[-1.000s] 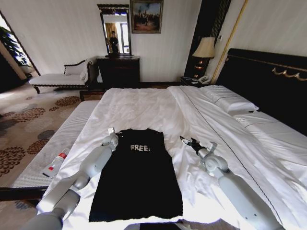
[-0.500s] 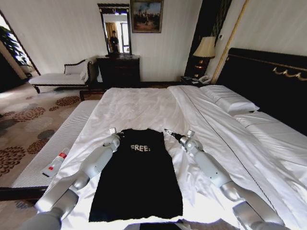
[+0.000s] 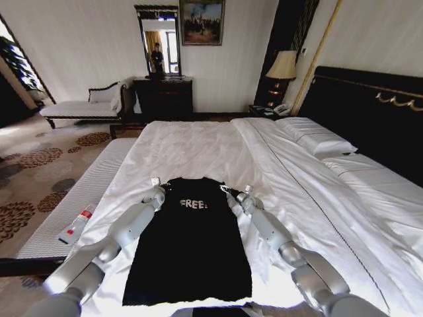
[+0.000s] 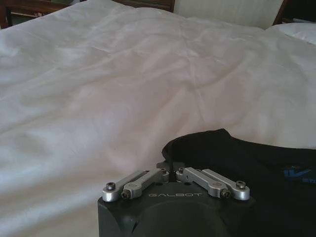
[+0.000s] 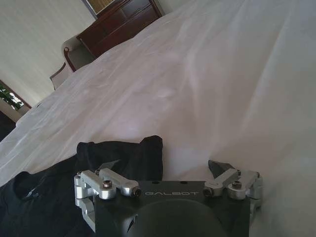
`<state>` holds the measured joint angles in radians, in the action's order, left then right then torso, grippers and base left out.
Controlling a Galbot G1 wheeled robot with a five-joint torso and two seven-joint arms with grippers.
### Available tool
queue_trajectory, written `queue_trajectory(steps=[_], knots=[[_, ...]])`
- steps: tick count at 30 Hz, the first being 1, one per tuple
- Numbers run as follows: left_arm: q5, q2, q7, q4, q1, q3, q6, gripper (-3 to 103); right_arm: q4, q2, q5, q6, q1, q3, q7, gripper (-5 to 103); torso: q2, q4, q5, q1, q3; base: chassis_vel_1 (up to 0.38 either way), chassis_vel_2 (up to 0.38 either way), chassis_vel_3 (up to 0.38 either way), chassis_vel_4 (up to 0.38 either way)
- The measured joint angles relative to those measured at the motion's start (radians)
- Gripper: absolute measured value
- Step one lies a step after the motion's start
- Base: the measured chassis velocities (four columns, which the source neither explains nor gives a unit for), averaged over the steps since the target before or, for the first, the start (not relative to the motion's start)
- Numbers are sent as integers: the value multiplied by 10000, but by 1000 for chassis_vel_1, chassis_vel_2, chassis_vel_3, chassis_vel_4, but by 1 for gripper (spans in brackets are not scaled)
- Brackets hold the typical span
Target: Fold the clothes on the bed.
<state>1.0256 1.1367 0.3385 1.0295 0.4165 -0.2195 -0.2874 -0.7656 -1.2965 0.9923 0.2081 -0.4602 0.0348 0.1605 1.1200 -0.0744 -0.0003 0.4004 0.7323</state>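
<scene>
The clothes are one black T-shirt (image 3: 192, 244) with white "FREE!" lettering, lying flat, spread out at full width on the white bed (image 3: 198, 145). My left gripper (image 3: 160, 187) is at the shirt's far left corner. In the left wrist view this gripper (image 4: 170, 165) has its links drawn together, shut on a bunched edge of the black cloth (image 4: 237, 158). My right gripper (image 3: 227, 191) is at the far right corner. In the right wrist view that gripper (image 5: 163, 165) stands open, one fingertip (image 5: 216, 165) over the sheet, and a corner of the shirt (image 5: 148, 148) lies between the fingers.
White pillows (image 3: 314, 135) lie against the black headboard (image 3: 370, 112) on the right. A padded bench (image 3: 73, 198) runs along the bed's left side with a small white and red item (image 3: 76, 226) on it. A chaise (image 3: 86, 105), dresser (image 3: 163, 98) and lamp (image 3: 283, 66) stand behind.
My right arm has swung left from the bare sheet to the shirt's far right corner. The left arm and the shirt have stayed put.
</scene>
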Motion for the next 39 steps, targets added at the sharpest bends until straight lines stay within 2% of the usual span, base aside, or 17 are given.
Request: queue_trajectory(steps=[2,4,7,8,10,11,13,16,19,20,24,26,28,33,39], knots=[[-3,47,-14,-20,-26,-61,3,1,136,-15,-94,-36,123,-94,62,87,0,0,2,0,0,0,0,0,0],[-2,67,-20,-29,-40,-89,6,1,177,-18,-104,-38,180,-128,86,87,0,-1,2,0,0,0,0,0,0],[-2,121,-34,-65,-91,-146,14,1,288,-13,-106,-46,355,-207,135,71,0,0,2,1,0,0,0,0,0],[-2,121,-34,-65,-91,-146,14,1,288,-13,-106,-46,355,-207,135,71,0,0,2,1,0,0,0,0,0],[-14,167,-46,-129,-129,-150,16,1,356,4,-105,-47,442,-247,157,60,0,1,1,0,0,0,0,0,0],[-24,178,-51,-148,-136,-149,17,1,364,6,-105,-48,453,-251,160,60,0,2,1,0,0,0,0,0,0],[-69,275,-81,-273,-171,-98,21,1,384,26,-104,-47,481,-277,186,49,0,0,2,0,0,0,0,0,0],[-88,325,-104,-345,-193,-65,23,1,384,51,-108,-47,482,-327,221,44,0,-1,2,0,0,0,0,0,0],[-119,385,-153,-450,-230,-24,31,1,384,47,-167,-47,442,-404,252,27,0,0,2,1,1,0,0,0,0],[-119,385,-153,-450,-230,-24,31,1,384,47,-167,-47,442,-404,252,27,0,0,2,1,1,0,0,0,0],[-142,435,-164,-508,-243,92,42,1,362,24,-175,-41,419,-437,252,6,0,1,1,0,0,0,0,0,0],[-148,431,-164,-503,-243,110,45,1,307,29,-166,-33,403,-447,250,6,0,0,2,1,1,0,0,0,0],[-162,396,-160,-449,-230,180,57,1,113,88,-78,6,373,-486,205,1,0,0,2,1,0,0,0,0,0],[-162,285,-138,-320,-194,286,61,1,-280,269,98,64,367,-628,75,1,0,0,1,0,0,0,0,0,0],[-60,-120,-161,25,-312,305,61,1,-1503,831,174,-87,434,-1159,-399,1,-1,0,0,1,1,0,0,0,0]])
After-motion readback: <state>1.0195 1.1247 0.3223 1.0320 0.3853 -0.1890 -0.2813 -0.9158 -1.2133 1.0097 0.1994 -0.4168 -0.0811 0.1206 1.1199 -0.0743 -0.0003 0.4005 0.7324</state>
